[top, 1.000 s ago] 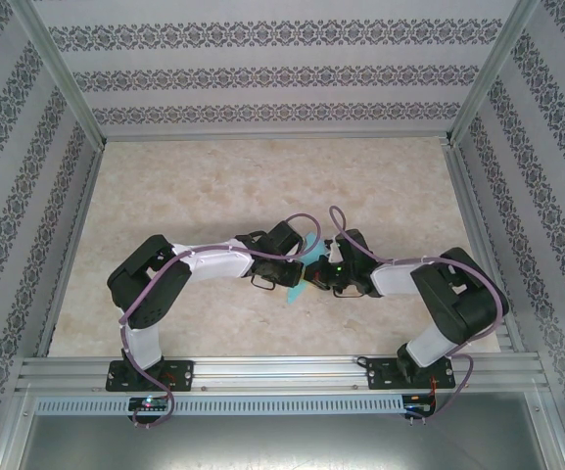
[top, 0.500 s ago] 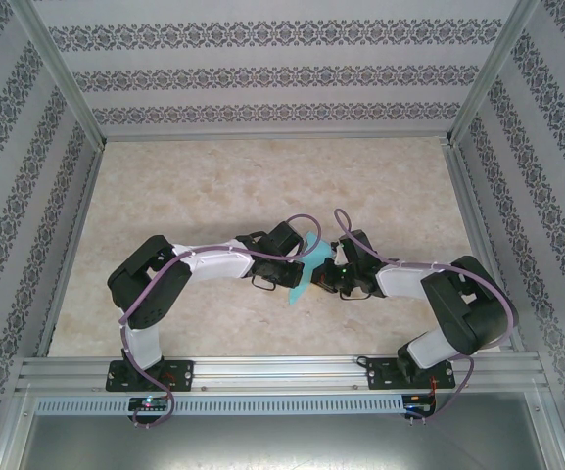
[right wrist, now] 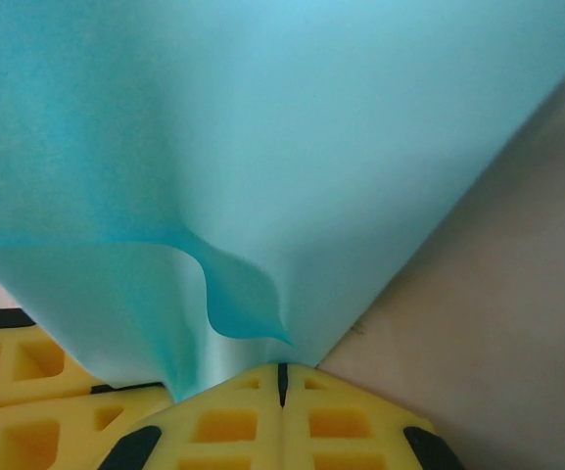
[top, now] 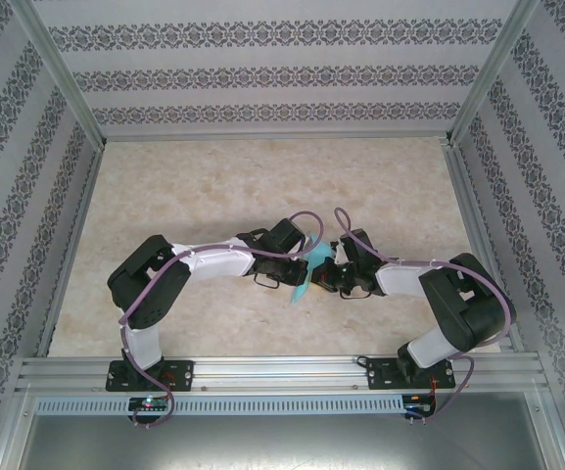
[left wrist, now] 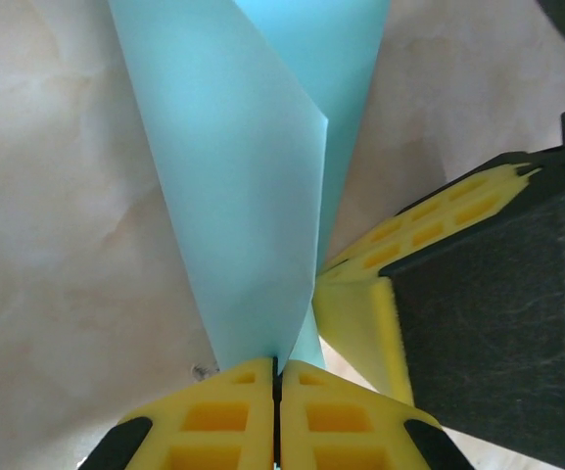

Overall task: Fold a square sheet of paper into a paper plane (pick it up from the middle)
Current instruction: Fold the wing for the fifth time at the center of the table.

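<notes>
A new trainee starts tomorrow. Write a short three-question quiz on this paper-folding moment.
1. True or false: the left gripper is shut on the blue paper.
2. The paper is: A) lying flat, untouched; B) pinched by both grippers; C) held by one gripper alone.
3. Fill in: the gripper fingers are ___ in colour.
Key: 1 true; 2 B, since the right gripper is shut on it too; 3 yellow.

- Square sheet of paper [left wrist: 233, 196]: thin paper, matt and smooth, with a soft sheen along the bend.
- Pads [left wrist: 218, 421]: yellow, foam-like or rubbery, matt, moulded with open pockets.
- Black housing [left wrist: 497, 333], right of the frame: matt plastic, finely scuffed.
- Table [top: 213, 186]: beige marble-look top, smooth, low gloss.
- Frame rails [top: 282, 372]: bare brushed metal, satin.
- Walls [top: 262, 73]: printed pattern, matt.
</notes>
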Action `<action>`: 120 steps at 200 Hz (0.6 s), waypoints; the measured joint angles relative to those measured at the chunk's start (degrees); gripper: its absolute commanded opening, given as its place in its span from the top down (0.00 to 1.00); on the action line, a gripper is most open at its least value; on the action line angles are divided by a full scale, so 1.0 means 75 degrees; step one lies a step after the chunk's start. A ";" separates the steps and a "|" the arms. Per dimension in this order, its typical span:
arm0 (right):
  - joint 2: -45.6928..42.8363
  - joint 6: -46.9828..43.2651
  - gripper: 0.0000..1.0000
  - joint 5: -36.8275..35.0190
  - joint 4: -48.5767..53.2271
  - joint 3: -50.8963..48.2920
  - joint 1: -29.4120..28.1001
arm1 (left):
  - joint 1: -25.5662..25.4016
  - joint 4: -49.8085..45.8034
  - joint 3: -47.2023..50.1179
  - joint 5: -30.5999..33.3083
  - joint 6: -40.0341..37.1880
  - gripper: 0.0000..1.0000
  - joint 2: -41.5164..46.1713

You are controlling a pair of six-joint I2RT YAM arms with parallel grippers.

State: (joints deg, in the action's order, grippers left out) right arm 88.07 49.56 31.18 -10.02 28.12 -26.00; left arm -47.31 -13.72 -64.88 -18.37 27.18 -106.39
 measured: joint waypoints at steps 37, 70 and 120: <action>0.0003 -0.0003 0.98 0.0003 -0.0003 0.0000 0.0000 | -0.0032 -0.0012 -0.0122 -0.0099 -0.0003 0.90 -0.0012; -0.0035 -0.0009 0.97 0.0012 0.0029 0.0000 0.0003 | -0.0102 -0.0058 -0.0236 -0.0114 -0.0006 0.90 -0.0143; -0.0801 -0.0099 0.92 -0.0111 0.0490 -0.0003 0.0122 | -0.0099 -0.0119 -0.0233 0.0128 0.0000 0.90 -0.0216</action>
State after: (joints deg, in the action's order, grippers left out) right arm 82.06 48.82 30.35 -6.35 28.10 -25.08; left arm -48.05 -14.61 -66.63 -17.41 27.18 -108.01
